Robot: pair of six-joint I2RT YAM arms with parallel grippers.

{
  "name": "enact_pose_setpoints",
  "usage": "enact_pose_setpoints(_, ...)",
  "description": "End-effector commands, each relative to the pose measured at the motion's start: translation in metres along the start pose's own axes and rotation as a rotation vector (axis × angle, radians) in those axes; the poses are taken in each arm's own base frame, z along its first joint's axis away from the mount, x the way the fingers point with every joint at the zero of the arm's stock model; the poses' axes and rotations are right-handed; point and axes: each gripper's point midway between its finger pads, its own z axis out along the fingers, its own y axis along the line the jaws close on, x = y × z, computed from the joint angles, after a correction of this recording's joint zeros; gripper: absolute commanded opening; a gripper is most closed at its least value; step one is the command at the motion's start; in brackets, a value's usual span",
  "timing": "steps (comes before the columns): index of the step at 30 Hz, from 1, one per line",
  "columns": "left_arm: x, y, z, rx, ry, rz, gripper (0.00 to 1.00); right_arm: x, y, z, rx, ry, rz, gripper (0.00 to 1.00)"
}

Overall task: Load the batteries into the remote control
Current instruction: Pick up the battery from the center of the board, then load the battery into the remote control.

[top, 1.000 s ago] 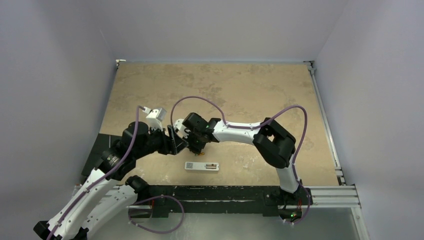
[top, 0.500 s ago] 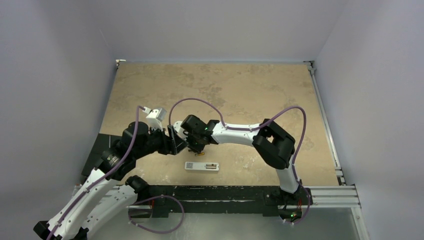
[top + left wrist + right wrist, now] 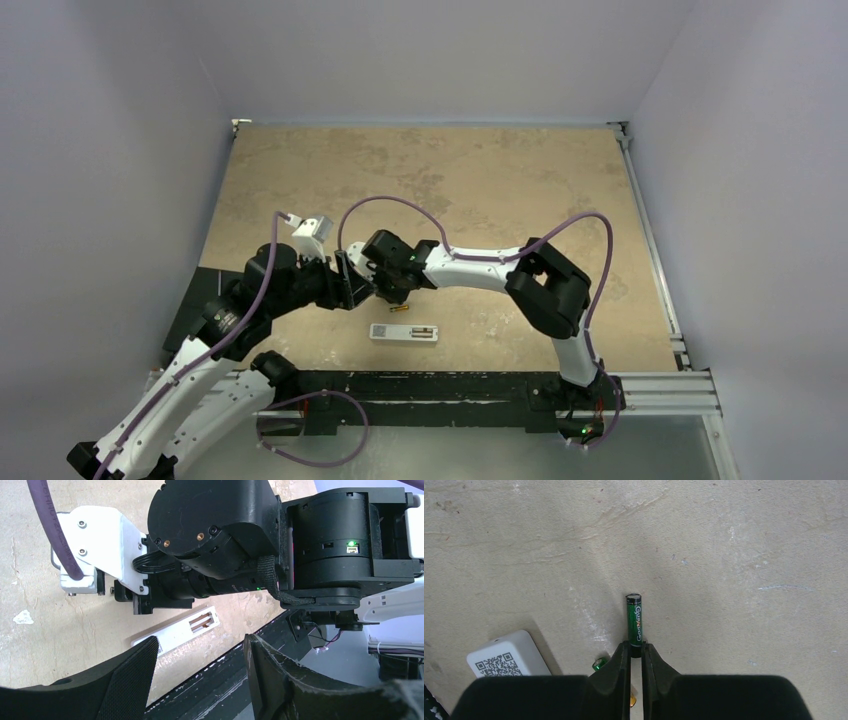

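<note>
My right gripper [image 3: 636, 647] is shut on the lower end of a dark green battery [image 3: 634, 620], which sticks out past the fingertips above the table. The second battery [image 3: 600, 663] lies on the table under my right fingers; only its green end and a gold tip show. It appears as a small gold cylinder [image 3: 399, 311] in the top view, just beyond the remote. The white remote control [image 3: 405, 332] lies back up with its battery recess open, and also shows in the left wrist view [image 3: 176, 632] and right wrist view [image 3: 506, 656]. My left gripper [image 3: 200, 675] is open and empty, hovering left of the right wrist.
The black rail [image 3: 440, 385] runs along the table's near edge just below the remote. The two wrists are close together [image 3: 362, 275]. A dark mat [image 3: 185, 310] lies at the left edge under the left arm.
My right gripper has closed on the green battery. The left arm and the remote have not moved.
</note>
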Motion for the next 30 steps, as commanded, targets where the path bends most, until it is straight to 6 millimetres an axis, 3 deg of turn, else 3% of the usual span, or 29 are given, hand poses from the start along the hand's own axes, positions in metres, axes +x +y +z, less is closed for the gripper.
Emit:
enact_pose_setpoints(1,-0.004,-0.003,0.001,0.017,-0.020,0.018,0.63,-0.004,-0.003,-0.011,0.032,-0.025,-0.001,0.00)
enact_pose_setpoints(9,-0.005,-0.001,0.001,0.003,-0.026,0.011,0.63,-0.018,-0.008,-0.037,0.067,-0.093,0.015,0.00)
enact_pose_setpoints(14,-0.005,0.001,0.003,-0.005,-0.024,0.008,0.63,-0.016,-0.010,-0.051,0.088,-0.112,0.029,0.00)
enact_pose_setpoints(30,0.005,0.012,0.009,-0.048,-0.005,-0.049,0.63,0.023,-0.012,-0.109,0.149,-0.154,0.103,0.00)
